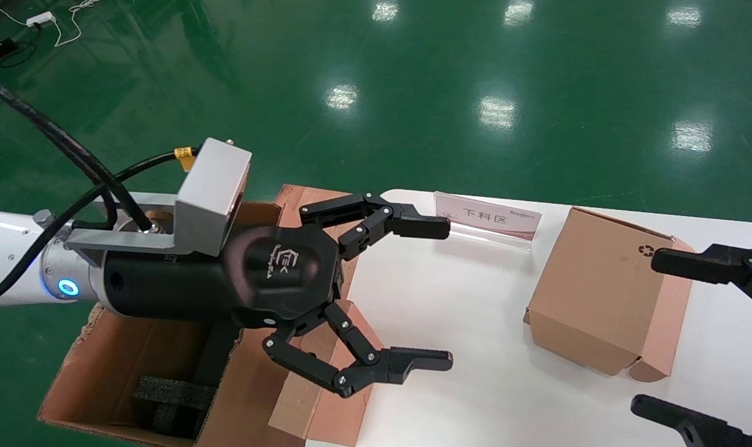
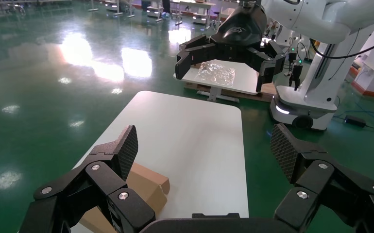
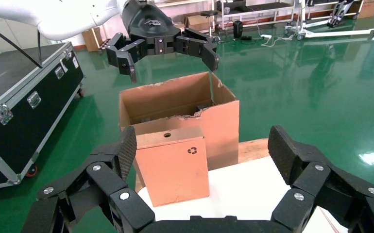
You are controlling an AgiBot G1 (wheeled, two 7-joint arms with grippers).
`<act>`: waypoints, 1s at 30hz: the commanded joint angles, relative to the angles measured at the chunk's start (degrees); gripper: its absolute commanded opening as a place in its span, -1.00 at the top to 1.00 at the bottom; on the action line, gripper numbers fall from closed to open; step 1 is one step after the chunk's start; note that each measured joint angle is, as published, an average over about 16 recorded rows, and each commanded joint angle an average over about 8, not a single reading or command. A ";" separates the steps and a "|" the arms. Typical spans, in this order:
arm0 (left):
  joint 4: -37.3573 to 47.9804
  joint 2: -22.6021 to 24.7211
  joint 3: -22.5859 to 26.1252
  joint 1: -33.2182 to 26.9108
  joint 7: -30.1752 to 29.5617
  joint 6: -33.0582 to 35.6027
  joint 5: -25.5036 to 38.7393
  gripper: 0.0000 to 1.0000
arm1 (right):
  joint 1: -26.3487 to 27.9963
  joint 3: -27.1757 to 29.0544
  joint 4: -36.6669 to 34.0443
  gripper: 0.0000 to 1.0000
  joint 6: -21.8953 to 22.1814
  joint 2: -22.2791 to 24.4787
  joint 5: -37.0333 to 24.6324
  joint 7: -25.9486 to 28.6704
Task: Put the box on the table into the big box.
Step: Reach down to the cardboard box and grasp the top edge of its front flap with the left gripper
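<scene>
The left tool (image 1: 447, 293) is held in the air above the left edge of the white surface (image 1: 475, 372), its fingers spread wide and empty. In the head view it projects from the left, over the far part of the big box (image 1: 133, 347). The big box stands beside the left end of the surface, open at the top, with ragged torn edges and black foam blocks (image 1: 171, 397) seen inside it. A second, closed box of brown cardboard (image 1: 317, 403) is seen at the surface's left edge, under the left tool.

The box (image 1: 599, 292) rests on the surface, well to the right of the left tool, with a small black recycling mark (image 1: 646, 250) on its upper face. In the right wrist view the second box (image 3: 173, 162) is seen standing before the big box (image 3: 180, 104), a small round hole (image 3: 167, 135) showing in its upper narrow side.

The right tool (image 1: 646, 338) is seen at the right edge of the head view, its fingers spread apart, one beside the box's far upper corner and the other nearer the camera, apart from the box. Nothing is gripped by it. In the left wrist view the right tool (image 2: 221, 68) is seen farther off, raised above the surface.

A small sign card (image 1: 487, 218) stands at the far edge of the surface. The green floor (image 1: 413, 93) surrounds everything.
</scene>
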 commanded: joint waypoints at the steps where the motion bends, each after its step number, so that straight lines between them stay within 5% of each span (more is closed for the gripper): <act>1: 0.00 0.00 0.00 0.00 0.00 0.00 0.00 -1.00 | 0.00 0.00 0.00 -1.00 0.00 0.00 0.00 0.00; 30: -0.02 0.01 0.01 -0.02 -0.01 0.02 0.01 -1.00 | 0.02 -0.01 0.02 -1.00 -0.02 -0.02 -0.01 0.00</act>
